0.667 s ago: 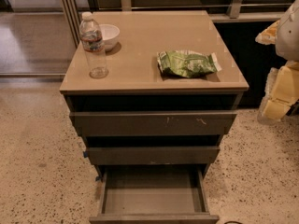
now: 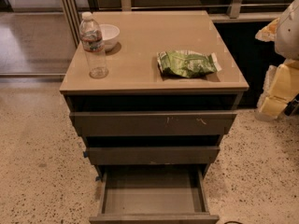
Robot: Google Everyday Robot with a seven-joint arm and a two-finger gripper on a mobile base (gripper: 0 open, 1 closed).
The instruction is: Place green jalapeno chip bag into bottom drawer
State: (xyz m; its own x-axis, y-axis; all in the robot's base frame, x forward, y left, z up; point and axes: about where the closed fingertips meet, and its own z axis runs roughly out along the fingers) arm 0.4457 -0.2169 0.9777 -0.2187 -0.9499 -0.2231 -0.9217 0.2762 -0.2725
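Nothing has shifted: the green jalapeno chip bag (image 2: 187, 63) lies ungrasped on the desk (image 2: 140, 41). The end effector (image 2: 279, 90) hangs at 3 o'clock, and it is open. The bottom drawer (image 2: 152, 196) gapes open at 6 o'clock.

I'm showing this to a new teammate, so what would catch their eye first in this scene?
The green jalapeno chip bag lies on the right side of the tan cabinet top, and the bottom drawer below is pulled open. A water bottle stands on the left with a white bowl just behind it. The claw is at the right edge, beside the cabinet and apart from the bag.
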